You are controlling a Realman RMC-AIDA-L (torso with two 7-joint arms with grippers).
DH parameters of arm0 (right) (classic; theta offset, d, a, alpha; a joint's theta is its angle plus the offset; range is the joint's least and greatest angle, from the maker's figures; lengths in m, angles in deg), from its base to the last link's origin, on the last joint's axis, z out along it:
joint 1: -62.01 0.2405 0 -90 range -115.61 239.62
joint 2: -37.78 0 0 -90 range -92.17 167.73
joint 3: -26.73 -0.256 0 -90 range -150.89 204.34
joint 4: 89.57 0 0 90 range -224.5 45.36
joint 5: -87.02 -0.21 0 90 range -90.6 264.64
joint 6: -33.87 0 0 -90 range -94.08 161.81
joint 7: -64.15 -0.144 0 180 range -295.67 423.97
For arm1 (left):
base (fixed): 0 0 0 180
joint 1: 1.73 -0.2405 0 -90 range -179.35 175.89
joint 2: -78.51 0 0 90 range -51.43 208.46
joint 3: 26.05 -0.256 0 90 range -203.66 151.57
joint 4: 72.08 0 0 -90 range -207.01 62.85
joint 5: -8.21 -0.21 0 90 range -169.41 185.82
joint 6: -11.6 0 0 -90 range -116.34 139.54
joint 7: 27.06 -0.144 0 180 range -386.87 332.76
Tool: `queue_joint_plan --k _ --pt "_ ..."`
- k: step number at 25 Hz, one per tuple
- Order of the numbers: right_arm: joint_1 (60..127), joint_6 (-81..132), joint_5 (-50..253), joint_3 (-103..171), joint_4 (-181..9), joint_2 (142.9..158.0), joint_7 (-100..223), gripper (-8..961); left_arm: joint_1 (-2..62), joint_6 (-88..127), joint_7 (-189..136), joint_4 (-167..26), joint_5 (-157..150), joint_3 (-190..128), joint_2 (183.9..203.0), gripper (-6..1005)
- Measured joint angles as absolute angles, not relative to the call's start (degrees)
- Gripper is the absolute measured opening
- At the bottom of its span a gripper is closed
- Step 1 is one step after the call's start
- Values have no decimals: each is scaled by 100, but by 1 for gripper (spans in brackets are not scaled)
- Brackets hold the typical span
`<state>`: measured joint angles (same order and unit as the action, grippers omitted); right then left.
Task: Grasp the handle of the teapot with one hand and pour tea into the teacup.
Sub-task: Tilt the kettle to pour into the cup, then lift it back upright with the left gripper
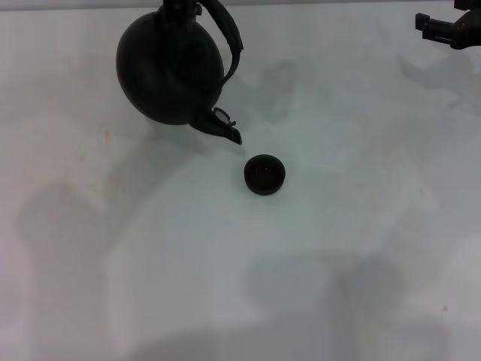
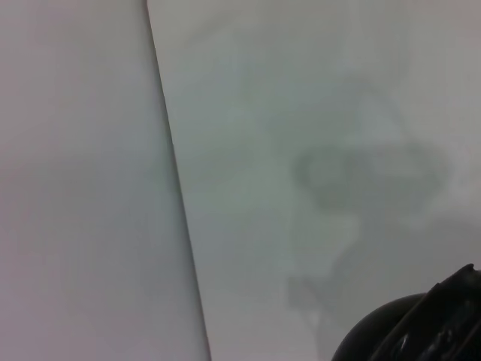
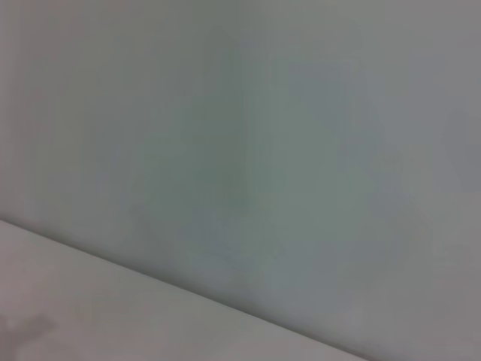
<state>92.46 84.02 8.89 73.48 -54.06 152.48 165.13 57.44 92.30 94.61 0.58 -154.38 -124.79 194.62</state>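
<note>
The black teapot (image 1: 171, 68) hangs tilted over the white table at the back left. Its spout (image 1: 224, 126) points down towards the teacup (image 1: 264, 174) and its tip stops a short way up and left of the cup's rim. The arched handle (image 1: 231, 41) rises to the head view's top edge, where my left gripper (image 1: 179, 6) holds it, mostly cut off by the frame. The left wrist view catches only a piece of the black teapot (image 2: 409, 331) in one corner. My right gripper (image 1: 449, 26) is parked at the far back right, away from both. The small dark cup stands upright on the table.
The white table (image 1: 225, 286) spreads out around the cup, marked only by soft shadows of the arms and pot. A table edge (image 2: 176, 195) runs through the left wrist view, and another edge (image 3: 188, 289) crosses the right wrist view.
</note>
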Motion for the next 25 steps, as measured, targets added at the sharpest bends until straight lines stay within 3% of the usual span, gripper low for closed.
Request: queue_joint_plan --k 25 --pt "9215 8407 841 7348 -5414 15247 16588 856 5979 8923 9419 -160 -15439 -12983 19524 151"
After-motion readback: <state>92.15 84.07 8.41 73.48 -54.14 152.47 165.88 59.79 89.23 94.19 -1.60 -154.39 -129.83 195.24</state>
